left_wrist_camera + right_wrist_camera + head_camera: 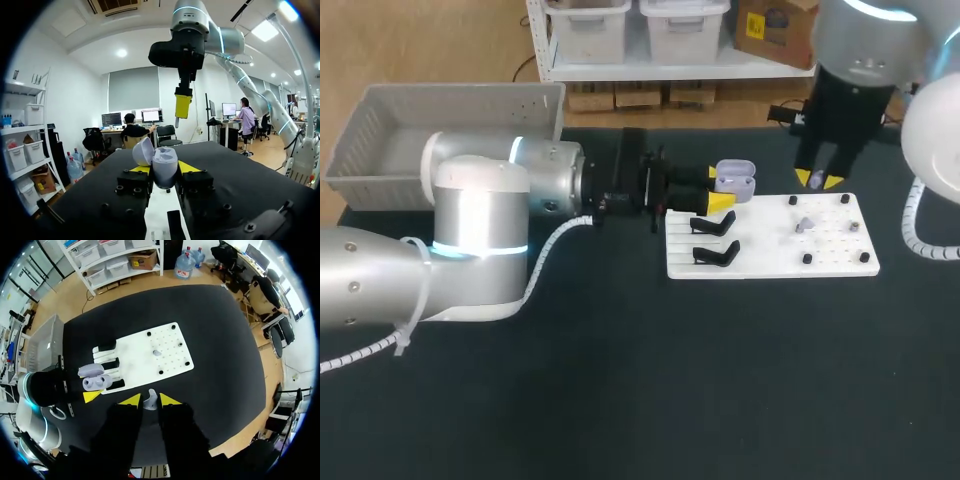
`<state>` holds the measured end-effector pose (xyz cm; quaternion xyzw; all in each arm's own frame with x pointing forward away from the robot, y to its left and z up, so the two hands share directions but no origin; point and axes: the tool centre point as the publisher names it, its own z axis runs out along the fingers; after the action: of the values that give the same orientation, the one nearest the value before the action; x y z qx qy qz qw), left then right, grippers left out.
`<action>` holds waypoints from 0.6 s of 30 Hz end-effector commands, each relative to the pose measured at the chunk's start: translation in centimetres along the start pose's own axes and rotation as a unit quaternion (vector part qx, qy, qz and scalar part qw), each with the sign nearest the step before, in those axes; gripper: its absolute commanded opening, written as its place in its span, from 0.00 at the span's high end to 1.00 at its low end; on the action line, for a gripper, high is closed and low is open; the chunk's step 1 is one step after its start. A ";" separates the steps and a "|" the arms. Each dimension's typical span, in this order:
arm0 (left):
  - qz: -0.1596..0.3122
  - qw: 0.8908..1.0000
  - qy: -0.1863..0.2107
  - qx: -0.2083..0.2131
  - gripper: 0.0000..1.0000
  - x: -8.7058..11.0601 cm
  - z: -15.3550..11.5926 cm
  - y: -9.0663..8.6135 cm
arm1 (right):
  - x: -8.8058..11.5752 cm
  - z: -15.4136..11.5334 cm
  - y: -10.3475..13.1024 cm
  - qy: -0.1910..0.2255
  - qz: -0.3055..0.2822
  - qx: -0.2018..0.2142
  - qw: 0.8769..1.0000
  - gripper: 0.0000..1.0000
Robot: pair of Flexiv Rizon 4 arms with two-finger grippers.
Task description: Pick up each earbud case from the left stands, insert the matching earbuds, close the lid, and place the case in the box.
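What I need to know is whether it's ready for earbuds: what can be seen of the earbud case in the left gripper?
The earbud case is pale lilac, smooth and rounded, plastic by its look. Its lid stands open, hinged back to one side; the right wrist view shows two recesses inside. The left gripper clamps its body from both sides, near the white board's edge.

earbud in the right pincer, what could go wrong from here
1. The earbud is small and held only between the tips of the right pincer. It may twist or slip and fail to seat in the case.
2. The open case is gripped only at its sides by the left pincer. A push from above might tilt it or knock the raised lid.
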<state>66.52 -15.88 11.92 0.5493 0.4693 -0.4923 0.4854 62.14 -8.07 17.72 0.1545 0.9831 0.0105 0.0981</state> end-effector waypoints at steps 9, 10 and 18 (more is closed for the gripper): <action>0.001 1.000 0.000 -0.003 1.00 0.0 0.0 -0.2 | -0.3 -0.4 2.3 -0.030 0.067 0.017 0.997 1.00; 0.001 1.000 0.000 -0.003 1.00 0.0 0.0 -0.2 | -0.4 -0.5 2.6 -0.029 0.078 0.019 0.996 1.00; 0.001 1.000 0.000 -0.003 1.00 0.0 0.0 -0.2 | -0.6 -0.8 4.7 -0.005 0.138 0.031 0.990 1.00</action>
<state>66.50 -15.88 11.95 0.5493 0.4696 -0.4922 0.4854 63.00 -4.47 18.69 0.2851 0.9523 0.0116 0.1086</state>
